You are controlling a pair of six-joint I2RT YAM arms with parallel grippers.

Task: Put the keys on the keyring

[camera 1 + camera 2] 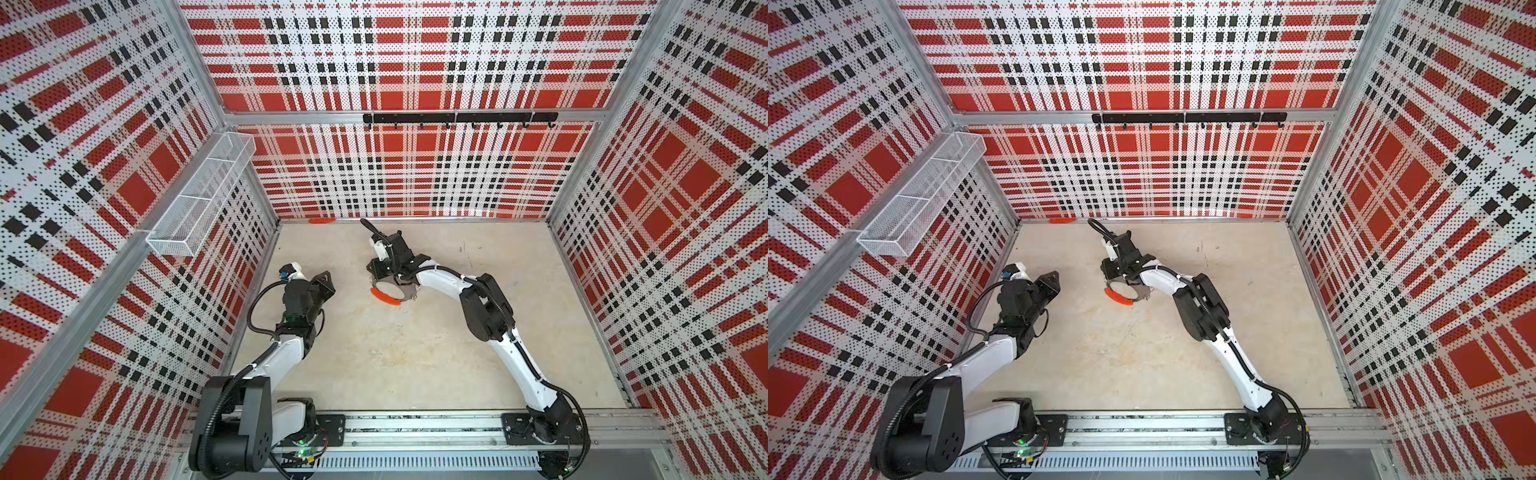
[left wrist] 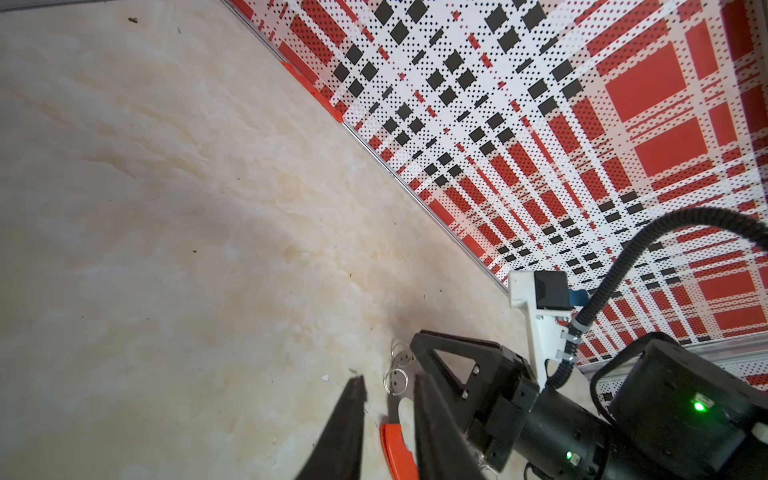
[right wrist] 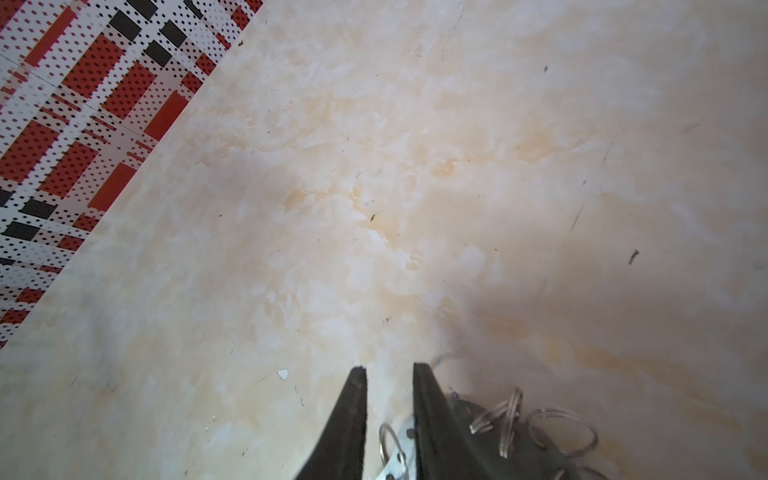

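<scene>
Keyring (image 1: 386, 296) partly beneath right tool (image 3: 390, 368)

Keyring (image 1: 385, 296) mid-frame on table (image 1: 374, 365); strip (image 1: 322, 220) behind it at back wall; basket (image 1: 199, 183) upper L, hook rail (image 1: 457, 117) top ctr.

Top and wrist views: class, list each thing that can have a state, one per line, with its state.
Left gripper: open, empty, short of the keyring.
Right gripper: over the keyring, jaws narrow astride part of it; grip unclear.
Keyring: on the table, under the right gripper.
Red strip: loose at the table's far edge.
Basket: mounted high, looks empty.
Hook rail: nothing hanging.
</scene>
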